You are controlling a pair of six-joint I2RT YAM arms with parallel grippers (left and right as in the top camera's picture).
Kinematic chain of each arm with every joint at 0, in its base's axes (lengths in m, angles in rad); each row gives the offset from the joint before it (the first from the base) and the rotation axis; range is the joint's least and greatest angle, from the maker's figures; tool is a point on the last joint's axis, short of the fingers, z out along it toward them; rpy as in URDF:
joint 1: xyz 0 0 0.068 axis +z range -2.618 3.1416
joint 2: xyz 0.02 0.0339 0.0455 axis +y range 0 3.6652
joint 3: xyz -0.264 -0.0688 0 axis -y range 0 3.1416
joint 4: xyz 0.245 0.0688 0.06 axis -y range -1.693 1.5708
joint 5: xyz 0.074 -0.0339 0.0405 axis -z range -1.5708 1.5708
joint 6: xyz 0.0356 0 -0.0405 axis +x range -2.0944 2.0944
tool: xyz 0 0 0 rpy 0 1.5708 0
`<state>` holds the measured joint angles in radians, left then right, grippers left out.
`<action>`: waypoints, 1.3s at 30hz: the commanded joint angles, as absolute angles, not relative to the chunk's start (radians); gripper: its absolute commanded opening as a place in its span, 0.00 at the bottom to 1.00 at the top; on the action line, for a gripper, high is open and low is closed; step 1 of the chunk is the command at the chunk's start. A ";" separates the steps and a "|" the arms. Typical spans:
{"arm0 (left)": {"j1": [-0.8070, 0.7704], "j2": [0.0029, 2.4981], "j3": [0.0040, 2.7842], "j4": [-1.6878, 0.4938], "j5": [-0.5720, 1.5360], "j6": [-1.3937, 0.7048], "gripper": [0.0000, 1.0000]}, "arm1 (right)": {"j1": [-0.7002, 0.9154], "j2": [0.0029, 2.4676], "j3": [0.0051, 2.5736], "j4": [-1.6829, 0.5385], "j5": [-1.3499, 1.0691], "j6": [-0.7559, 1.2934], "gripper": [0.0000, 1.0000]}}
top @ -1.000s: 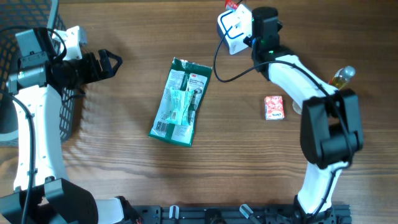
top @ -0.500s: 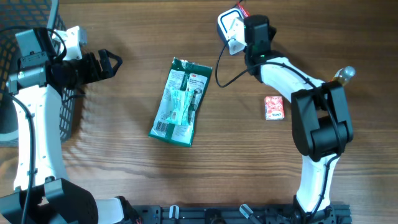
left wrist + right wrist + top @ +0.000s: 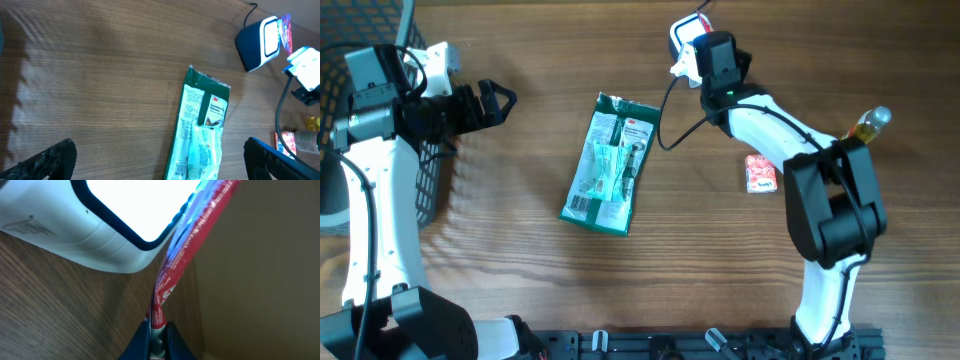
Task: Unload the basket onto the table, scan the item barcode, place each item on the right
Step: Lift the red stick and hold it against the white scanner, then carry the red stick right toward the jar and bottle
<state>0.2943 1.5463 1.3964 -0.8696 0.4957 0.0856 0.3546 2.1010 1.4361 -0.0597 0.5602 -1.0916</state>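
My right gripper [image 3: 701, 32] is shut on a flat red packet [image 3: 175, 275], pinching its lower edge between the blue fingers [image 3: 170, 339]. The packet stands edge-on right beside the lit window of the white scanner [image 3: 100, 235]. From overhead, the scanner [image 3: 680, 44] is partly hidden under my right wrist, and only a sliver of the red packet [image 3: 696, 18] shows. In the left wrist view the scanner [image 3: 257, 42] glows at top right with the red packet [image 3: 286, 27] beside it. My left gripper [image 3: 505, 100] hangs open and empty at the far left.
A green packet [image 3: 612, 162] lies flat mid-table, to the right of the left gripper [image 3: 160, 162]. A small red box [image 3: 760, 173] and a bottle [image 3: 870, 122] sit at the right. A grey plastic basket [image 3: 420, 190] stands at the left edge. My right arm's cable [image 3: 670, 110] loops near the green packet.
My right arm has moved down slightly, keeping the red packet alongside the scanner. The left arm and the green packet have not moved.
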 commanded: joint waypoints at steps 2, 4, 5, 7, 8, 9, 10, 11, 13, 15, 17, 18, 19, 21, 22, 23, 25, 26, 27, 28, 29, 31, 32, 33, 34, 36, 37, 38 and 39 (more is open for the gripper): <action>0.293 1.551 1.401 -0.868 0.504 0.101 1.00 | 0.354 2.017 1.445 -0.116 0.468 -1.040 0.04; 0.293 1.551 1.401 -0.868 0.504 0.101 1.00 | 0.354 2.018 1.445 -0.150 0.458 -1.040 0.04; 0.293 1.551 1.401 -0.868 0.504 0.101 1.00 | 0.354 2.018 1.445 -0.170 0.447 -1.045 0.04; 0.293 1.551 1.401 -0.868 0.504 0.101 1.00 | 0.350 2.019 1.445 -0.194 0.435 -1.044 0.04; 0.293 1.551 1.401 -0.868 0.504 0.101 1.00 | 0.347 2.019 1.445 -0.195 0.435 -1.044 0.04; 0.293 1.551 1.401 -0.868 0.504 0.101 1.00 | 0.344 2.019 1.445 -0.196 0.435 -1.047 0.04; 0.293 1.551 1.401 -0.868 0.504 0.101 1.00 | 0.344 2.019 1.445 -0.200 0.435 -1.050 0.04; 0.293 1.551 1.401 -0.868 0.504 0.101 1.00 | 0.343 2.019 1.445 -0.217 0.421 -1.080 0.04; 0.293 1.551 1.401 -0.868 0.504 0.101 1.00 | 0.343 2.019 1.445 -0.263 0.385 -1.135 0.04; 0.293 1.551 1.401 -0.868 0.504 0.101 1.00 | 0.343 2.019 1.445 -0.281 0.361 -1.152 0.04; 0.293 1.551 1.401 -0.868 0.504 0.101 1.00 | 0.343 2.019 1.445 -0.286 0.349 -1.152 0.04; 0.293 1.551 1.401 -0.868 0.504 0.101 1.00 | 0.343 2.019 1.445 -0.291 0.340 -1.152 0.04; 0.293 1.551 1.401 -0.868 0.504 0.101 1.00 | 0.343 2.019 1.445 -0.298 0.330 -1.152 0.04; 0.293 1.551 1.401 -0.868 0.504 0.101 1.00 | 0.343 2.019 1.445 -0.302 0.327 -1.147 0.04; 0.293 1.551 1.401 -0.868 0.504 0.101 1.00 | 0.343 2.019 1.445 -0.301 0.327 -1.140 0.04; 0.293 1.551 1.401 -0.868 0.504 0.101 1.00 | 0.343 2.019 1.445 -0.300 0.328 -1.127 0.04; 0.293 1.551 1.401 -0.868 0.504 0.101 1.00 | 0.343 2.008 1.445 -0.300 0.328 -1.084 0.04; 0.293 1.551 1.401 -0.868 0.504 0.101 1.00 | 0.343 1.991 1.445 -0.300 0.327 -1.041 0.04; 0.293 1.551 1.401 -0.868 0.504 0.101 1.00 | 0.343 1.971 1.445 -0.298 0.321 -1.006 0.04; 0.293 1.551 1.401 -0.868 0.504 0.101 1.00 | 0.343 1.940 1.445 -0.298 0.302 -0.965 0.04; 0.293 1.551 1.401 -0.868 0.504 0.101 1.00 | 0.343 1.894 1.445 -0.300 0.274 -0.918 0.04; 0.293 1.551 1.401 -0.868 0.504 0.101 1.00 | 0.343 1.811 1.446 -0.305 0.252 -0.832 0.04; 0.293 1.551 1.401 -0.868 0.504 0.101 1.00 | 0.343 1.781 1.445 -0.323 0.243 -0.785 0.04; 0.293 1.551 1.401 -0.868 0.504 0.101 1.00 | 0.343 1.751 1.446 -0.356 0.227 -0.743 0.04; 0.293 1.551 1.401 -0.868 0.504 0.101 1.00 | 0.343 1.723 1.445 -0.402 0.205 -0.694 0.04; 0.293 1.551 1.401 -0.868 0.504 0.101 1.00 | 0.340 1.675 1.445 -0.506 0.182 -0.517 0.04; 0.293 1.551 1.401 -0.868 0.504 0.101 1.00 | 0.338 1.658 1.445 -0.577 0.182 -0.404 0.04; 0.293 1.551 1.401 -0.868 0.504 0.101 1.00 | 0.337 1.649 1.445 -0.663 0.182 -0.294 0.04; 0.293 1.551 1.401 -0.868 0.504 0.101 1.00 | 0.337 1.649 1.445 -0.741 0.181 -0.205 0.04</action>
